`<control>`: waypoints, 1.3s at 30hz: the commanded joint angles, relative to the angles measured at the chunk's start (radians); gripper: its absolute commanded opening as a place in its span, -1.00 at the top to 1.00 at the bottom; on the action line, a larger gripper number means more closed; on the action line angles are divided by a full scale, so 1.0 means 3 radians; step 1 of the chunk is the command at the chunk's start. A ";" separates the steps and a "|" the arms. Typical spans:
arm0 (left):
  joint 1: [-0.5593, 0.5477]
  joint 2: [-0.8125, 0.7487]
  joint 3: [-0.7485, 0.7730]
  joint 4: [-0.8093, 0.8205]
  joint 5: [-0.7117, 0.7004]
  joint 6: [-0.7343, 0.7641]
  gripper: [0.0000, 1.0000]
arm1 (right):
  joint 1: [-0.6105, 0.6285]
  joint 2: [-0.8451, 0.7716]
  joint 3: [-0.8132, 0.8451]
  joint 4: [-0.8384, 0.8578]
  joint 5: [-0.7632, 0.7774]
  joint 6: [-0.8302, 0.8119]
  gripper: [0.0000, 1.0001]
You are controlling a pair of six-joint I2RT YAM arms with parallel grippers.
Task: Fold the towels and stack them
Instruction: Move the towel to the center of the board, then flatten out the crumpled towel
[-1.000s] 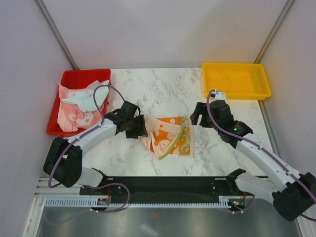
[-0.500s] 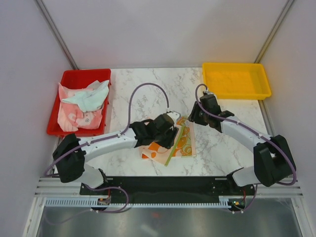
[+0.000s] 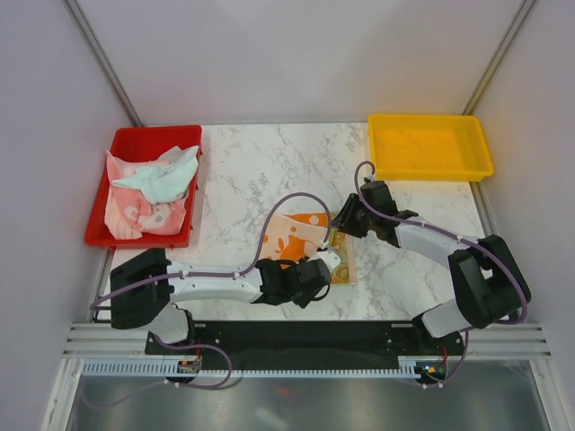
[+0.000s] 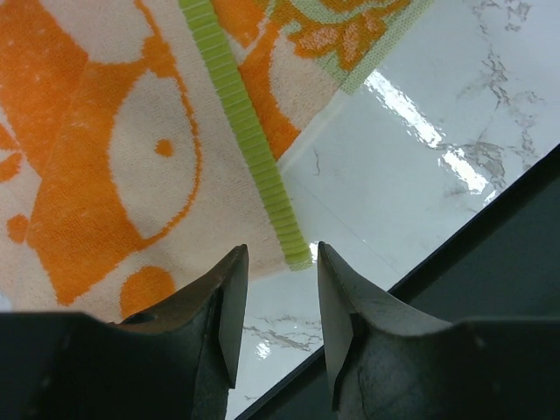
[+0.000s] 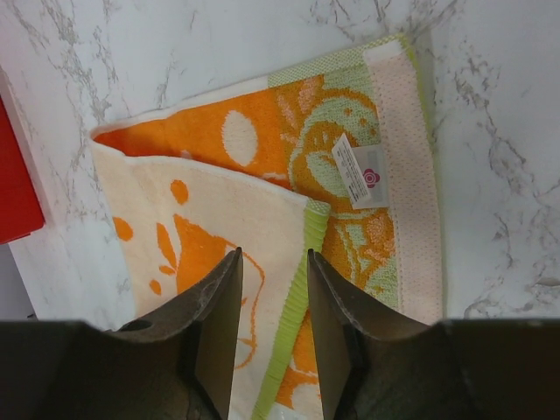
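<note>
The orange-and-cream towel (image 3: 292, 242) lies partly folded on the marble surface (image 3: 260, 166) between the two arms, a green-striped flap turned over its tagged lower layer. The left pincer (image 4: 282, 254) stands partly open at the towel's near corner, where the green stripe ends right at its tips, with no hold that shows. The right pincer (image 5: 273, 254) is likewise partly open over the flap's green edge, contact unclear, while a mint towel (image 3: 162, 180) and a pink towel (image 3: 135, 214) lie crumpled in the red tray (image 3: 148, 135).
</note>
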 commanded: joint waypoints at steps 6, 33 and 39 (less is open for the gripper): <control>-0.0236 0.0241 0.0006 0.0180 -0.0213 -0.0150 0.13 | 0.0016 0.0051 -0.0091 0.0393 -0.0177 0.0200 0.17; -0.0379 0.0446 -0.0004 -0.0014 -0.0545 -0.0585 0.67 | 0.0128 0.0199 -0.0413 0.0659 0.0155 0.0221 0.12; -0.0379 0.0466 0.0011 -0.0055 -0.0576 -0.0631 0.95 | 0.0133 0.0286 -0.0387 0.0797 0.0114 0.0267 0.15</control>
